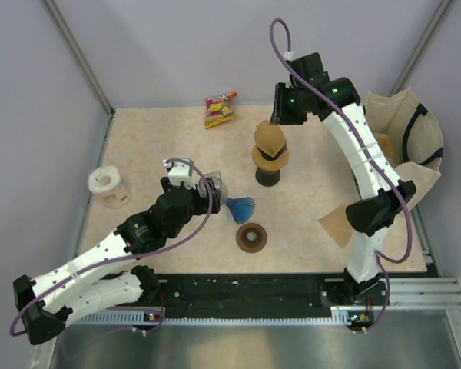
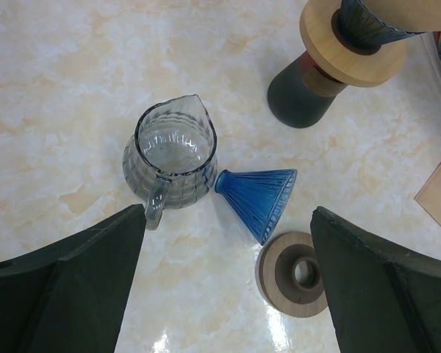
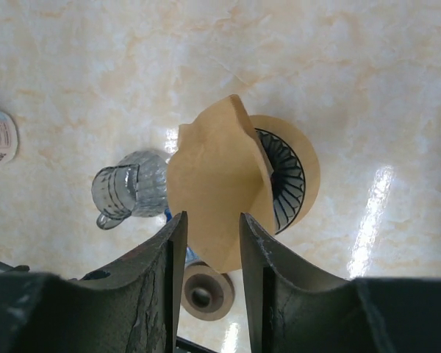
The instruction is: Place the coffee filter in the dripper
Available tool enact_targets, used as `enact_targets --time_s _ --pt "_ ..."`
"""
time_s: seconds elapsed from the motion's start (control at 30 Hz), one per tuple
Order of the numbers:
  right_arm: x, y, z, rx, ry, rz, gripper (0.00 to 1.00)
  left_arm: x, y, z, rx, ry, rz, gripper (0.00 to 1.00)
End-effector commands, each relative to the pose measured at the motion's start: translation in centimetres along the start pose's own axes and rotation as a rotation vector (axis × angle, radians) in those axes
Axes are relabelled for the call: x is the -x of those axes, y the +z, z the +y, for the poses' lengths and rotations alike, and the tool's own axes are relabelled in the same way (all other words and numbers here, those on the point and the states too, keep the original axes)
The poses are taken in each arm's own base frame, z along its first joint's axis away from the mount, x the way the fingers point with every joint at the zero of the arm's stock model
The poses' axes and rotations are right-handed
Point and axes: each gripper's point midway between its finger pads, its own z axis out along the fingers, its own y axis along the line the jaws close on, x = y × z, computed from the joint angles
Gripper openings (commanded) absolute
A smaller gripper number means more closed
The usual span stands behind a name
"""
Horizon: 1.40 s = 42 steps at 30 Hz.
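Observation:
The tan paper coffee filter (image 1: 269,137) stands tilted in the ribbed glass dripper (image 3: 288,180), which sits in a wooden collar (image 1: 270,157) on a dark stand. My right gripper (image 1: 282,108) hovers just behind and above it. In the right wrist view its jaws (image 3: 212,220) are apart, with the filter (image 3: 217,191) showing between them and below, apart from both. My left gripper (image 2: 228,294) is wide open and empty above the table. It is near a glass pitcher (image 2: 170,156), a blue cone dripper (image 2: 261,197) lying on its side, and a wooden ring (image 2: 298,273).
A snack packet (image 1: 220,109) lies at the back. A white paper roll (image 1: 109,187) stands at the left edge. A cloth bag (image 1: 406,146) hangs at the right, with a flat brown paper (image 1: 336,224) beside the right arm.

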Motion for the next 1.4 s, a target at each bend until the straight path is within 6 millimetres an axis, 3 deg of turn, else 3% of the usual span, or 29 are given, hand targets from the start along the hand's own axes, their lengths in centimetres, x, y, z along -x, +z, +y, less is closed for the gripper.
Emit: enact_targets --time_s 0.0,0.17,0.47,0.7,0.9,1.37 --pt "1.5 -1.4 2.4 0.001 -0.039 -0.103 0.34 0.7 0.3 -0.4 -0.011 -0.02 -0.032 0.99" --pt "1.2 0.9 0.9 -0.086 -0.036 -0.088 0.27 0.7 0.2 -0.4 -0.012 -0.02 -0.031 0.99" --pt "-0.3 4.5 0.2 -0.116 -0.084 -0.015 0.2 0.4 0.3 -0.2 -0.008 -0.019 -0.026 0.99" --pt "-1.8 5.9 -1.4 -0.193 -0.085 0.024 0.16 0.3 0.4 -0.3 -0.007 -0.013 -0.022 0.99" --pt "-3.8 7.8 -1.5 -0.168 -0.102 0.085 0.16 0.0 0.6 0.0 0.003 -0.007 -0.02 0.99" --pt "-4.8 9.1 -1.3 -0.144 -0.109 0.114 0.14 -0.5 0.9 0.0 0.007 0.003 -0.008 0.99"
